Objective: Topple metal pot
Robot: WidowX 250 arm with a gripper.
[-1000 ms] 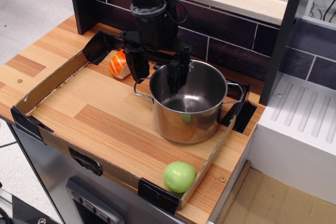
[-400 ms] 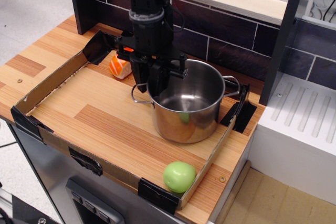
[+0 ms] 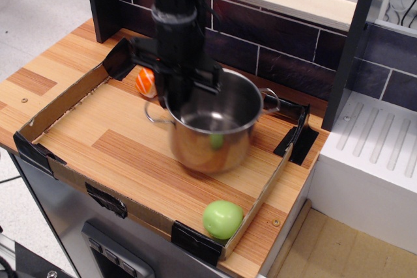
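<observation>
Metal pot (image 3: 210, 128) at centre frame, motion-blurred, under a black gripper (image 3: 186, 92).

Across left and centre, a cardboard-edged wooden tray (image 3: 55, 105) with black tape at the corners. Toward upper left of centre, an orange-and-white object (image 3: 144, 80), partly hidden behind the arm. At centre, gripper lowered onto the pot's left rim, one finger seemingly inside and one outside; jaw state too blurred to tell. Pot standing on the tray boards, mouth upward, wire loop handles showing at left and right, a green reflection on its front wall. At lower centre-right, a green ball (image 3: 222, 219) lodged in the tray's near corner, well apart from the pot. At far right, a white ridged surface (image 3: 378, 148).
</observation>
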